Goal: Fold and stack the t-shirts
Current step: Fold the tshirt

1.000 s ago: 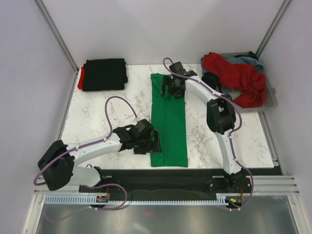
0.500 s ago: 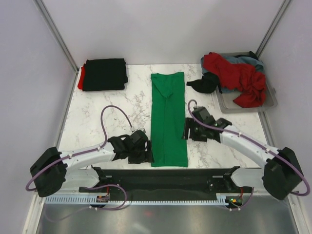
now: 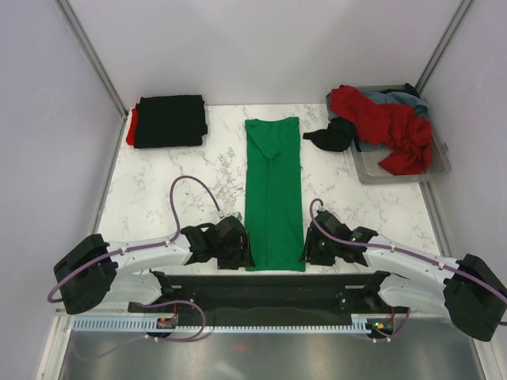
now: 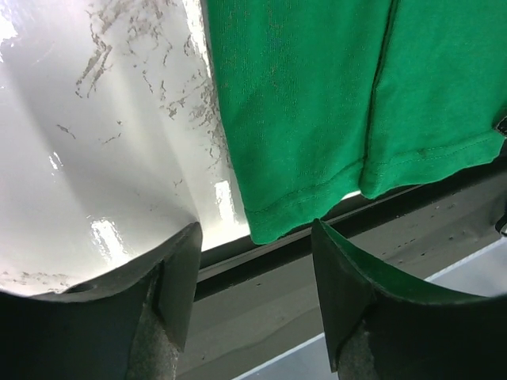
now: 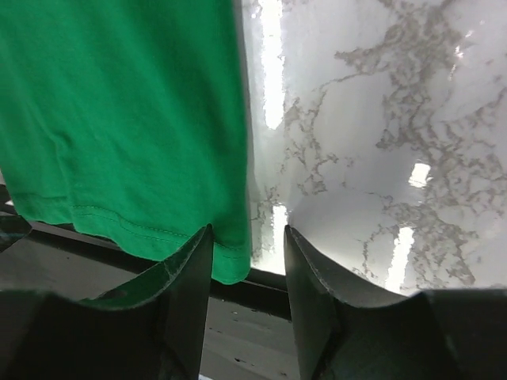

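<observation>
A bright green t-shirt [image 3: 274,192] lies folded into a long strip down the middle of the marble table. My left gripper [image 3: 244,247] is open at its near left corner [image 4: 273,226], which shows just beyond the two fingers. My right gripper [image 3: 307,249] is open at its near right corner [image 5: 230,265], with that corner between its fingers. A folded black shirt [image 3: 169,120] lies on a red one [image 3: 131,127] at the far left. Red [image 3: 388,123], grey-blue [image 3: 400,99] and black [image 3: 333,136] shirts are piled at the tray.
A grey plastic tray [image 3: 396,171] stands at the far right, with the black shirt spilling over its left rim onto the table. The table's near edge and a dark rail [image 3: 269,283] run just below both grippers. Grey walls enclose the table.
My right arm has swung from the shirt's far end down to its near right corner. My left gripper has moved toward the near edge, then slightly right, to the near left corner.
</observation>
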Controlling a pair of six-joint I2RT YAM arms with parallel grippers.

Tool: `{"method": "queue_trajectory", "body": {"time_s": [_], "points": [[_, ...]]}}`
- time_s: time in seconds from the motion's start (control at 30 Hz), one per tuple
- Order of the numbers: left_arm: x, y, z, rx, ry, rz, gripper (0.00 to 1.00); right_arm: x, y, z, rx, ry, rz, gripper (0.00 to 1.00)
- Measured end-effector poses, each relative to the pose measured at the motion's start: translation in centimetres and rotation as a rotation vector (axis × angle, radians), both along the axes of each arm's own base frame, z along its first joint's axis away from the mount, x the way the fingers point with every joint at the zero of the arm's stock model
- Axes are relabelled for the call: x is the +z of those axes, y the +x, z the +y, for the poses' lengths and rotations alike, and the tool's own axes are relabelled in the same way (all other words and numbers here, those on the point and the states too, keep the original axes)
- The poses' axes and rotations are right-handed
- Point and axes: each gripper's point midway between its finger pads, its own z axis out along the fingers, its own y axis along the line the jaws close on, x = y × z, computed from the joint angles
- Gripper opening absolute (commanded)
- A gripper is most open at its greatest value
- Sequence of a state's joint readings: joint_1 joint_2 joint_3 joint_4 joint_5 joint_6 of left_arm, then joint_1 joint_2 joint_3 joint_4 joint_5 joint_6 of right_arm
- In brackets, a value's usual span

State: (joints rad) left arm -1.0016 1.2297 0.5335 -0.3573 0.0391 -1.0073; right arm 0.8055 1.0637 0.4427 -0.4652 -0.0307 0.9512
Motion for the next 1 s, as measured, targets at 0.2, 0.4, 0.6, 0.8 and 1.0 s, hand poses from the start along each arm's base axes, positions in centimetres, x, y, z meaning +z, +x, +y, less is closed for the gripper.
{"method": "queue_trajectory", "body": {"time_s": [0.2, 0.4, 0.6, 0.8, 1.0], "points": [[-0.2, 0.0, -0.1, 0.007, -0.009, 0.000, 0.54, 0.0, -0.6, 1.2, 0.001, 0.046, 0.001, 0.38], [-0.6, -0.2, 0.0, 0.016, -0.005, 0.007, 0.21, -0.4, -1.8, 1.5, 0.000, 0.066, 0.018, 0.17], [-0.9, -0.2, 0.1, 0.020, 0.002, 0.013, 0.02, -0.5, -2.2, 1.3, -0.017, 0.071, 0.025, 0.00], [-0.3, -0.5, 0.3, 0.015, -0.007, 0.010, 0.02, -0.1, -2.5, 1.1, -0.018, 0.060, 0.027, 0.00], [4.4, 1.0, -0.6, 0.034, -0.024, -0.056, 0.02, 5.5, 0.4, 2.3, -0.042, 0.041, -0.074, 0.00]]}}
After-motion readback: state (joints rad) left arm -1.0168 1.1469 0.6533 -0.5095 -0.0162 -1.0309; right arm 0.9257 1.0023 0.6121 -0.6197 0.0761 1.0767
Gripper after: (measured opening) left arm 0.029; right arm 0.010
